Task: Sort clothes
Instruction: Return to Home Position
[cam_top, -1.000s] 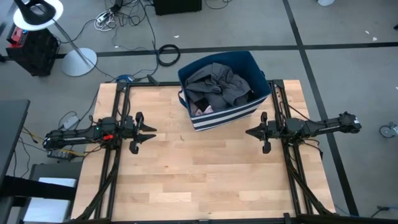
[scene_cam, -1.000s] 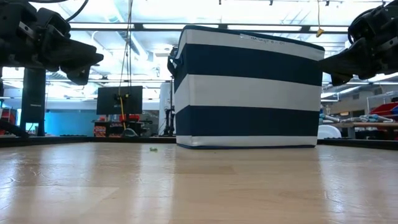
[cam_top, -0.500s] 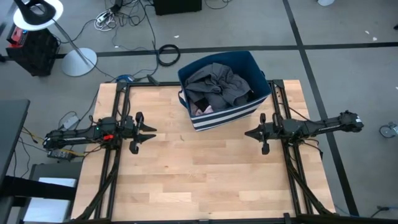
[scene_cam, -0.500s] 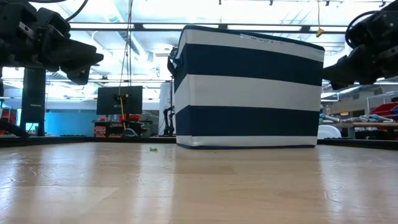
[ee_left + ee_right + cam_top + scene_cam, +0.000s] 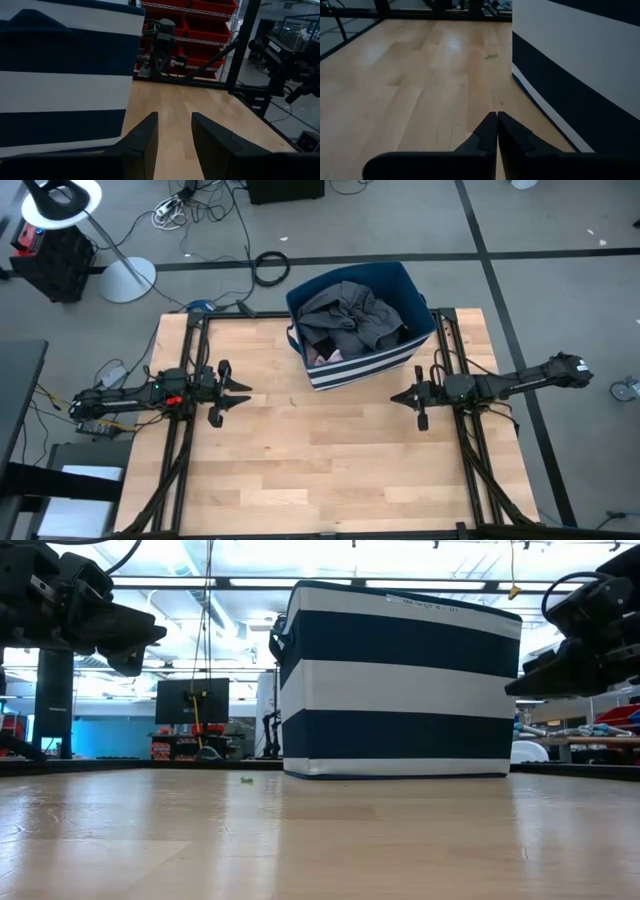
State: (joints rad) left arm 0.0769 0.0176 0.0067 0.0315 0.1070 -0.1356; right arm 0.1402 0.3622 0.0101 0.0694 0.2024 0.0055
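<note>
The clothes (image 5: 350, 312) are all heaped in the navy striped bin (image 5: 372, 366). Grey folds lie on top, with something black and a sliver of pink tucked toward the near wall. I can spot no garment out on the wooden table (image 5: 300, 460).

The bin sits at the far edge of the table, between the two arms, its long side running across from one arm toward the other and slightly skewed.

The right gripper (image 5: 398, 396) is the nearer of the two. It hangs just beside the bin's striped front corner, and the pile lies beyond it and up over the wall. Its fingers are pressed together, tip to tip, with nothing between them. It points back across the table rather than into the bin.

The left gripper (image 5: 240, 394) hovers farther out from the bin's other end. Its fingers are spread, with bare wood showing in the gap, and they are empty too. It has the striped wall off to one side, ahead of it.

By my read the sorting is finished. Both arms are already drawn back at the table's two sides, so there's no folding back left to do.
</note>
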